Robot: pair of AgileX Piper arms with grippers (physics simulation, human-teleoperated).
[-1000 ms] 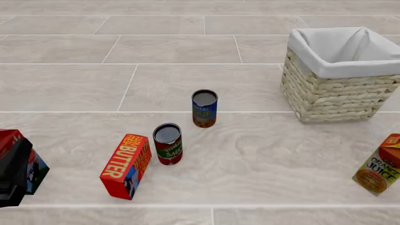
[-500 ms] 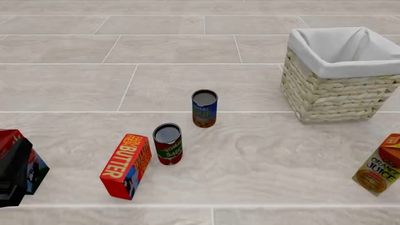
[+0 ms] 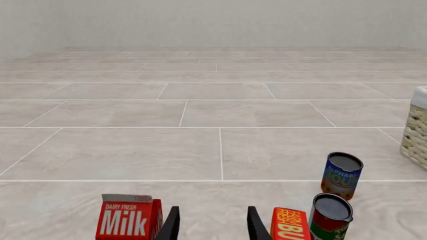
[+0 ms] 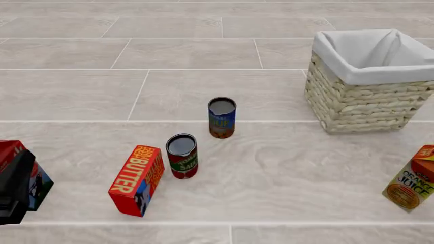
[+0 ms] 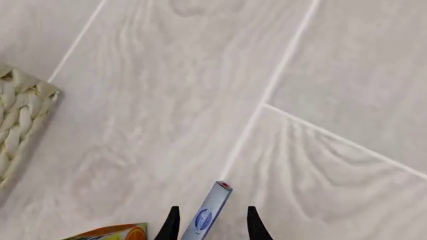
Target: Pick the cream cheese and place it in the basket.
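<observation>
The cream cheese (image 5: 209, 213), a slim blue-and-white packet seen edge-on, lies on the floor between the fingers of my right gripper (image 5: 212, 224). The jaws stand open with a gap on each side of the packet. The packet and the right gripper are out of the front view. The wicker basket (image 4: 366, 99) with white lining stands at the far right; its corner (image 5: 20, 120) shows in the right wrist view. My left gripper (image 3: 212, 227) is open and empty, low at the near left, between a milk carton and the butter box.
A red "BUTTER" box (image 4: 135, 180) and two cans (image 4: 182, 155) (image 4: 222, 118) stand in the middle. An orange juice carton (image 4: 411, 179) stands at the near right, beside the cream cheese (image 5: 110, 232). A red milk carton (image 3: 127, 217) is by the left arm's black wrist (image 4: 15, 193).
</observation>
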